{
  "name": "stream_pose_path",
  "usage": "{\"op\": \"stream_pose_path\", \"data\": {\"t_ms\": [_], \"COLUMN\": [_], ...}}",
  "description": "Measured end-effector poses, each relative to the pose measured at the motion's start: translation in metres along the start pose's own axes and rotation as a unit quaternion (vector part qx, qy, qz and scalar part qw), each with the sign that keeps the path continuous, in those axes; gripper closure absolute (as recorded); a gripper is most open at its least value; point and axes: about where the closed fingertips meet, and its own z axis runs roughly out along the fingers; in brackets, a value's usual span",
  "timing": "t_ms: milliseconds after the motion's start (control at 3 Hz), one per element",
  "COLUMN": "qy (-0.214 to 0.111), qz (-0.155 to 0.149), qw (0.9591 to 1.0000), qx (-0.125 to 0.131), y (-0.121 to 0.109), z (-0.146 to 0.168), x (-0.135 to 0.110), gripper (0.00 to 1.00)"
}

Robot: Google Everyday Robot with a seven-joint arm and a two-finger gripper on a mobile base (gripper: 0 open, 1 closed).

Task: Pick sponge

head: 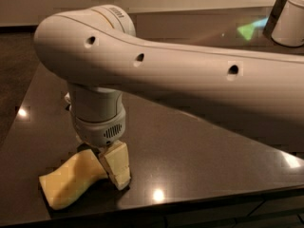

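The sponge [71, 179], a pale yellow foam block with curved sides, lies flat on the dark table [199, 160] near its front left corner. My gripper [104, 172] hangs straight down from the thick white arm [190, 80] over the sponge's right end. One finger with a pale yellow pad [118, 167] stands on the sponge's right side, its tip at the table. The other finger is mostly hidden behind the sponge's far side. The jaws stand apart with the sponge's right end between them, and the sponge does not look squeezed.
The table's front edge [213, 198] runs just below the sponge and gripper. A small white object [68, 99] shows behind the wrist at the left. A white cylinder [289, 18] stands at the top right, beside a green reflection [251, 30].
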Motion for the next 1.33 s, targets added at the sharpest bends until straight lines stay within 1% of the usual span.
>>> {"op": "stream_pose_path", "data": {"t_ms": [333, 1000, 1333], "qy": [-0.013, -0.053, -0.078], "qz": [0.000, 0.012, 0.032], "qw": [0.9999, 0.9984, 0.9963], "qx": [-0.010, -0.015, -0.017], "y": [-0.001, -0.005, -0.012], "z": [0.000, -0.021, -0.035], "x": [-0.001, 0.001, 0.011], "gripper": [0.41, 0.87, 1.00]}}
